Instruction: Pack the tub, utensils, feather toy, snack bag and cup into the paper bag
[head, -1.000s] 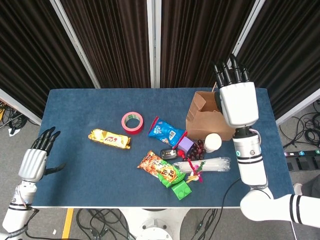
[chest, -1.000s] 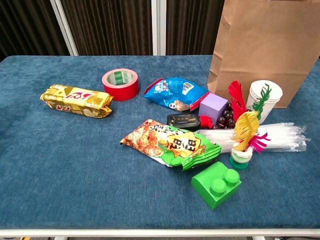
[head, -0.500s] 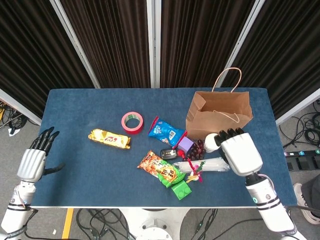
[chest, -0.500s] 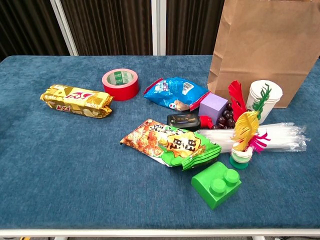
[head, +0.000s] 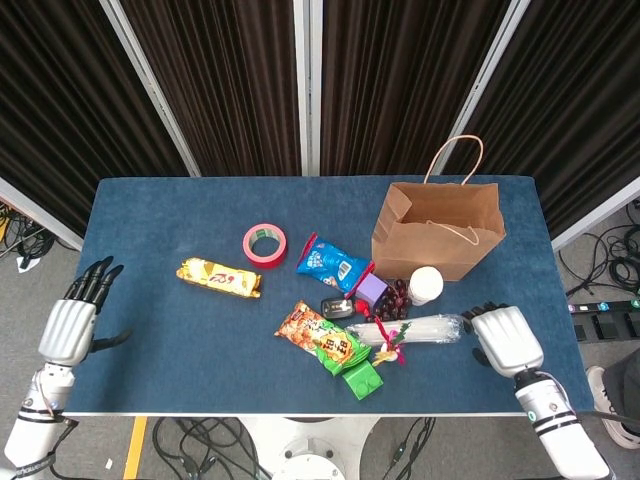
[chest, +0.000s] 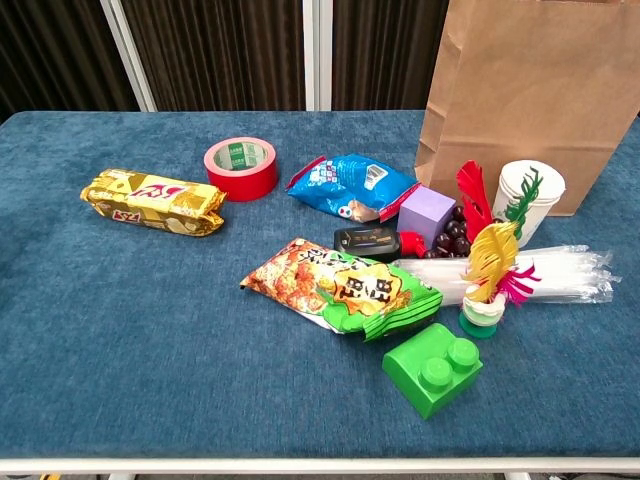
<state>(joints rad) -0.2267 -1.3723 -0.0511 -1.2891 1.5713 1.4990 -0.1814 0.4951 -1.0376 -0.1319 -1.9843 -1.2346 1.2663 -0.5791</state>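
Note:
The brown paper bag (head: 440, 232) (chest: 540, 100) stands upright and open at the back right. In front of it are a white cup (head: 426, 285) (chest: 527, 200), a clear pack of utensils (head: 420, 329) (chest: 545, 275) and a yellow-pink feather toy (head: 391, 343) (chest: 487, 268) on a green base. A small black tub (head: 337, 308) (chest: 366, 240) lies beside an orange-green snack bag (head: 322, 337) (chest: 340, 287). My right hand (head: 506, 340) hovers empty just right of the utensil pack, showing in the head view only. My left hand (head: 68, 326) is open off the table's left edge, fingers apart.
A blue snack bag (head: 333, 263) (chest: 350, 187), a gold snack bar (head: 219, 277) (chest: 150, 200) and a red tape roll (head: 265, 245) (chest: 241, 168) lie mid-table. A purple block (head: 372, 291) (chest: 427, 215), dark grapes (chest: 452, 236) and a green brick (head: 362, 379) (chest: 432, 372) crowd the task items.
My right hand has come down from over the paper bag to the front right of the table, uncovering the bag. The left hand has hardly moved.

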